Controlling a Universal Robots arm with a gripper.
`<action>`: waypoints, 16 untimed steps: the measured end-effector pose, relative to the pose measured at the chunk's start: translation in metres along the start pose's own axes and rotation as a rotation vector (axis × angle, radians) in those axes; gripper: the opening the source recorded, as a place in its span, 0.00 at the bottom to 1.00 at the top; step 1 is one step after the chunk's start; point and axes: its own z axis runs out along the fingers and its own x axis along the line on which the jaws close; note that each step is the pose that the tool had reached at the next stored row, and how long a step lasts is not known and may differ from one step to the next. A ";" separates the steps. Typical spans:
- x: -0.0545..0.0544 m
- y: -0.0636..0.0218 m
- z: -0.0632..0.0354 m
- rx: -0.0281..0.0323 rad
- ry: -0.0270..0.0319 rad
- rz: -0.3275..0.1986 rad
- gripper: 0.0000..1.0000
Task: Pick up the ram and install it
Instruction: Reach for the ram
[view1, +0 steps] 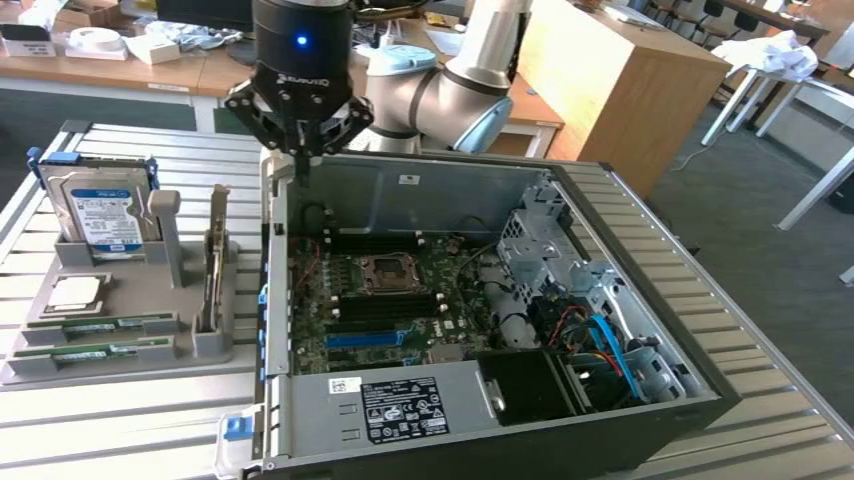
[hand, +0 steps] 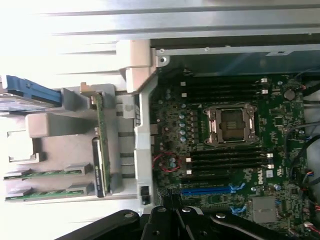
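The ram (view1: 114, 324) sits in the gray holder (view1: 94, 372); end effector (view1: 300, 160) closed and empty.

Bright daylight; wrist view glare (washed-out white)

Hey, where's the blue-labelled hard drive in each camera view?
Exterior view: the boxy blue-labelled hard drive stands upright in the grey plastic tray, at the exterior view's left.
Wrist view: the hard drive shows edge-on, at that tray's corner away from the open computer case.
Shared landmark: the square metal CPU socket.
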 end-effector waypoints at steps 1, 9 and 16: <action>0.003 0.0000 0.0000 0.0000 0.0000 0.000 0.10; 0.022 -0.0005 -0.0004 0.0001 0.0001 0.000 0.10; 0.038 -0.0010 -0.0007 0.0000 0.0000 0.000 0.10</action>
